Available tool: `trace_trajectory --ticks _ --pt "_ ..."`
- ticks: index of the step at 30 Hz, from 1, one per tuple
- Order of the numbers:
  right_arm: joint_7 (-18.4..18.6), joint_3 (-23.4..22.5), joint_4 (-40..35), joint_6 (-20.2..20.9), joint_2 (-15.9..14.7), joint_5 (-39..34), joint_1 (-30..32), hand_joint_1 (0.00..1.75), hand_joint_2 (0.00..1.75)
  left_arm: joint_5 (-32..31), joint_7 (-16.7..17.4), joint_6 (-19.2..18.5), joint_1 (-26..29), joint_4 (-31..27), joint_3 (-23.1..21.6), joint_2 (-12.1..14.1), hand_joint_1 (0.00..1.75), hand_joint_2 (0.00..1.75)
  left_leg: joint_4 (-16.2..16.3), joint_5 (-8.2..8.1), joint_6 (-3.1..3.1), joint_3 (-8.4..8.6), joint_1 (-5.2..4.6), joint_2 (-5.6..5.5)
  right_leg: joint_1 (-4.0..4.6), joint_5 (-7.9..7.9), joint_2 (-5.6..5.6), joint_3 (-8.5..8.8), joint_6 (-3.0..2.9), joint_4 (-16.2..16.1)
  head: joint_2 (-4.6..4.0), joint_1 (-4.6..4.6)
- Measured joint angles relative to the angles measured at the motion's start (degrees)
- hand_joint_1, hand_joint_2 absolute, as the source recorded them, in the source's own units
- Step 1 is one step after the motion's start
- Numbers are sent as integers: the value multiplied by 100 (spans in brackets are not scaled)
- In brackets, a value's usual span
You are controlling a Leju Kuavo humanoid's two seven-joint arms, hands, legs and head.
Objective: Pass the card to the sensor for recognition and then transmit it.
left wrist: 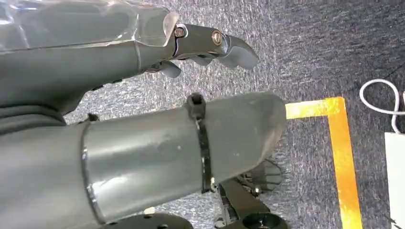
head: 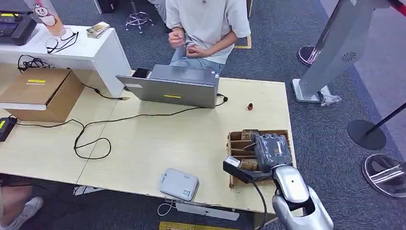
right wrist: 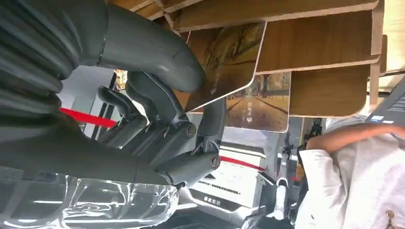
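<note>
My right hand (head: pixel 271 151) reaches into the wooden card holder (head: pixel 237 139) near the table's front right corner. In the right wrist view, the right hand (right wrist: pixel 143 129) pinches a card (right wrist: pixel 224 62) printed with an autumn tree scene between its thumb and a finger, right at the holder's slots (right wrist: pixel 329 47). A second picture card (right wrist: pixel 260 107) stands in a slot behind it. The grey-white sensor box (head: pixel 178 184) lies on the table's front edge, left of the holder. My left hand (left wrist: pixel 124 52) hangs over the carpet, fingers apart, holding nothing.
A grey laptop (head: pixel 170 86) stands at the far edge with a person (head: pixel 206 28) seated behind it. A black cable (head: pixel 91 139) loops across the table's left half. A cardboard box (head: pixel 40 91) sits far left, and a small red object (head: pixel 249 106) lies near the laptop.
</note>
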Motion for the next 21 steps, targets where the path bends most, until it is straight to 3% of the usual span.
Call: trace_trajectory --ticks 21 --pt "-52 -142 -275 -310 103 -50 62 175 175 22 61 -20 39 -166 0 -4 0 0 0 0 0 0 0 0 0 0 0 0 0 0 0 0"
